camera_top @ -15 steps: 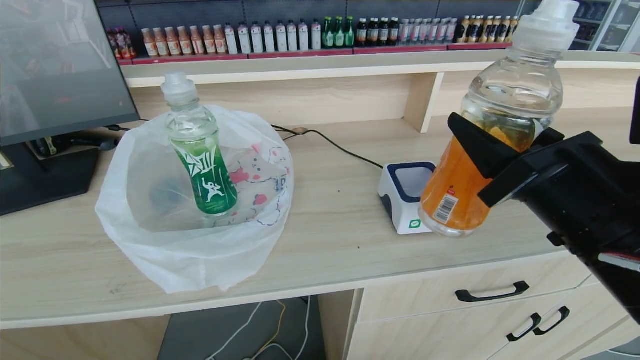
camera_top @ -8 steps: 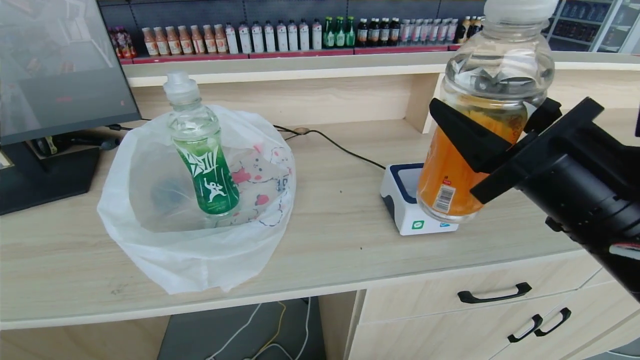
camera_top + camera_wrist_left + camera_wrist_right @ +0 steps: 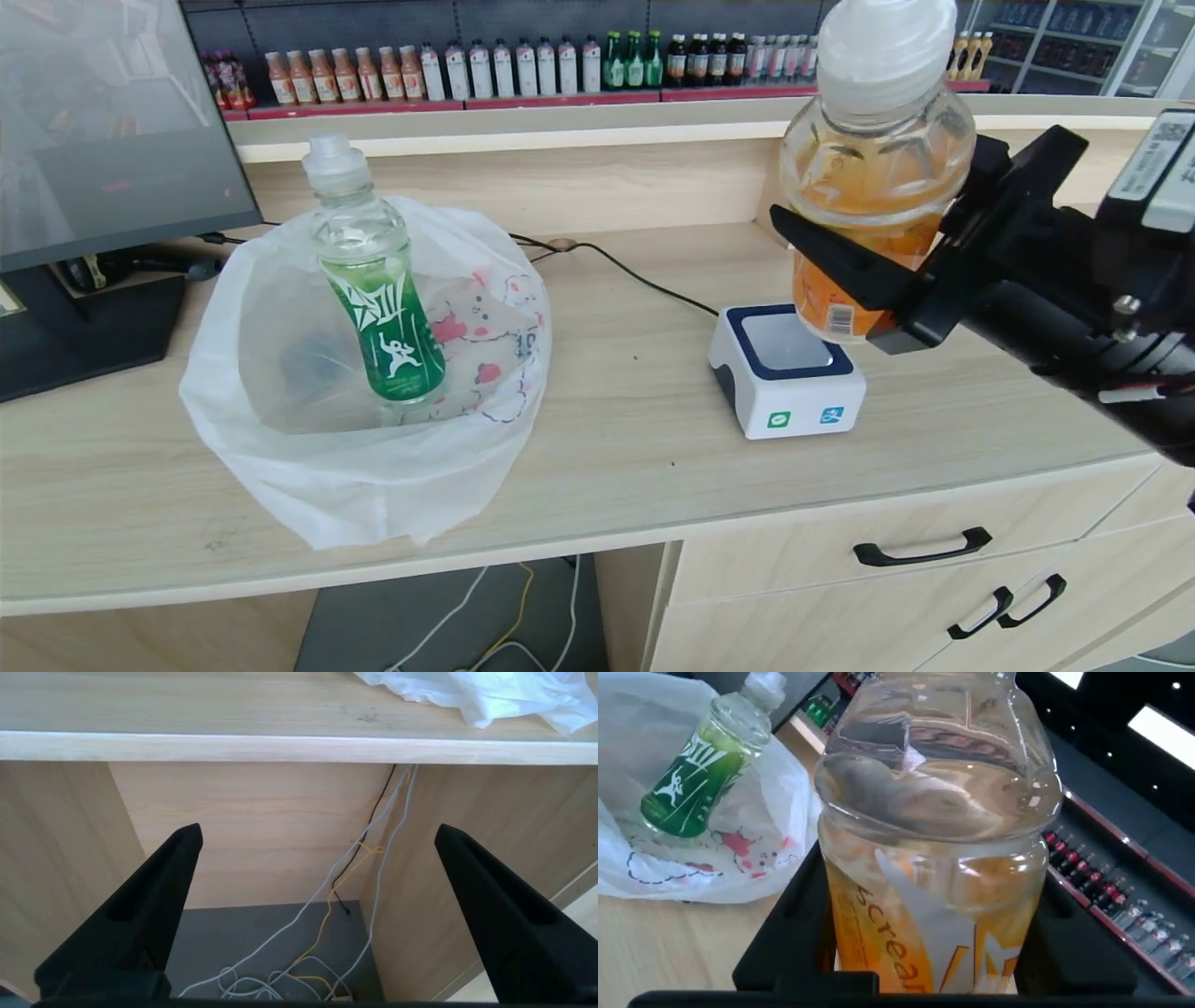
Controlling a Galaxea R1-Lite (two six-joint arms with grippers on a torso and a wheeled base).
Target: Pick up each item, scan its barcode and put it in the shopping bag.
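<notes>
Right tool (image 3: 882, 210) is clenching the orange bottle (image 3: 868, 140) around its middle, holding it tilted just above the far edge of the scanner (image 3: 784, 373). Being part full, the bottle is probably feeling fairly heavy, with its liquid sloshing, and its smooth, stiff plastic is calling for this firm mid-body hold. Left tool (image 3: 318, 915) is hanging released below the surface (image 3: 635, 448) edge. Bare room is lying between the scanner and the shopping bag (image 3: 280, 467), though a green bottle (image 3: 378, 299) is leaning inside it, narrowing the mouth.
</notes>
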